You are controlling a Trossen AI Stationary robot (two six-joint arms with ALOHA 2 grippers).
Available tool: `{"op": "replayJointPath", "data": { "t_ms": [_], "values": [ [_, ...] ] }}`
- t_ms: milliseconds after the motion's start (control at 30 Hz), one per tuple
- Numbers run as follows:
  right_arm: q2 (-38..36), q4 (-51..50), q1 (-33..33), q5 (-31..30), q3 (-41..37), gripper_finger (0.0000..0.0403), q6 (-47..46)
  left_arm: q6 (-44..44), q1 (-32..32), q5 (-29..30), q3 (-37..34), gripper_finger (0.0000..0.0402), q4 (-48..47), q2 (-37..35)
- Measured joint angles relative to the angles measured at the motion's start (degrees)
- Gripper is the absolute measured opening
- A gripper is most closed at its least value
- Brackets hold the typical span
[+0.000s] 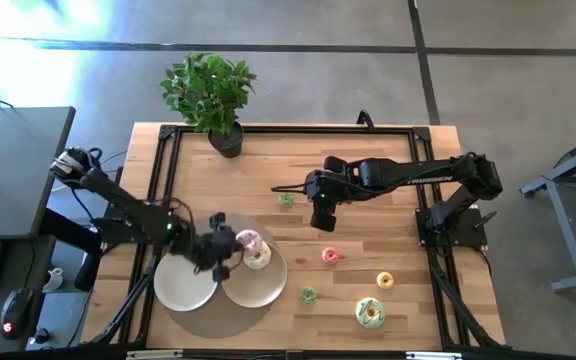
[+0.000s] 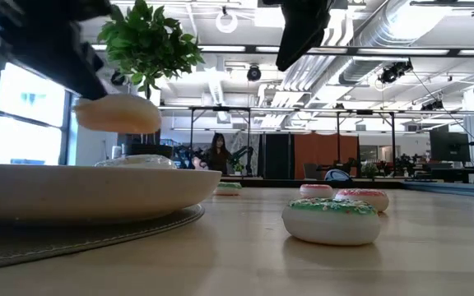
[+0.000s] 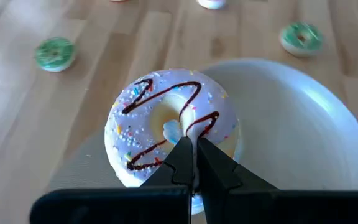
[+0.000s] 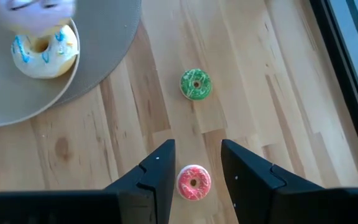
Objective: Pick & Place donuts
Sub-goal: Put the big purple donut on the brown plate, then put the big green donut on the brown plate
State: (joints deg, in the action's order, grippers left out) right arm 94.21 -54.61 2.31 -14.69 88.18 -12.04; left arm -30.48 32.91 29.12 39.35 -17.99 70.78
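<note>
Bright daylight, floor glare, blurred foreground

The middle of the table is bare wood, open to a gripper from above. Near the left front, two white plates on a grey mat fill the space, and the left gripper hangs over them, pinched on a pink donut. The right gripper hovers mid-table with its fingers apart. Small donuts dot the right front, with gaps between them. A potted plant blocks the back edge.
</note>
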Motion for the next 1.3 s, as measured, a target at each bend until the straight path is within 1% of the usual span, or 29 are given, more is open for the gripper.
{"op": "replayJointPath", "data": {
  "t_ms": [133, 233, 400, 600, 667, 800, 900, 1000, 1100, 1200, 1233, 1300],
  "values": [
    [0.0, 0.0, 0.0, -0.3, 0.0, 0.0126, 0.0, -2.6, 4.3, 0.4, 0.0, 0.0001, 1.3, 4.4],
    [0.0, 0.2, 0.0, -0.3, 0.0, 0.0126, 0.0, -5.8, 5.7, 0.2, 0.0, 0.0001, 1.4, 8.0],
    [0.0, 1.1, 0.0, -0.3, 0.0, 0.0126, 0.0, -6.4, 7.0, 0.7, 0.0, 0.0018, 1.7, 12.2],
    [0.0, 1.5, 0.0, -0.3, 0.0, 0.0126, 0.0, -6.9, 6.9, -0.3, 0.3, 0.0048, 1.5, 12.5],
    [0.0, 1.7, 0.0, -0.3, 0.0, 0.0126, 0.0, -6.9, 6.9, -1.4, 0.9, 0.0058, 1.3, 12.5],
    [0.0, 1.8, 0.0, -0.3, 0.0, 0.0126, 0.0, -6.9, 6.9, -4.7, 3.6, 0.008, -0.7, 12.5],
    [0.0, 1.8, 0.0, 0.4, 0.0, 0.0126, 0.0, -5.4, 6.9, -5.1, 5.9, 0.0098, -3.5, 12.5],
    [0.0, 1.8, 0.1, 2.9, 0.0, 0.0126, -0.1, -4.2, 6.9, -3.6, 8.4, 0.0115, -7.3, 12.5],
    [0.0, -0.6, 1.9, 8.3, 0.0, 0.0126, -4.0, -4.7, 6.9, -0.2, 11.2, 0.0127, -12.0, 12.5],
    [0.0, -3.9, 5.7, 15.7, 0.0, 0.0127, -9.1, -5.3, 6.8, 3.4, 12.9, 0.013, -15.0, 12.5],
    [0.0, -5.3, 7.5, 16.8, 0.0, 0.0127, -10.2, -5.4, 6.7, 5.1, 13.2, 0.0131, -15.4, 12.5],
    [-0.1, -7.4, 11.4, 16.7, -0.3, 0.0127, -12.4, -5.5, 5.8, 7.7, 13.3, 0.0131, -15.3, 12.5]
  ]
}}
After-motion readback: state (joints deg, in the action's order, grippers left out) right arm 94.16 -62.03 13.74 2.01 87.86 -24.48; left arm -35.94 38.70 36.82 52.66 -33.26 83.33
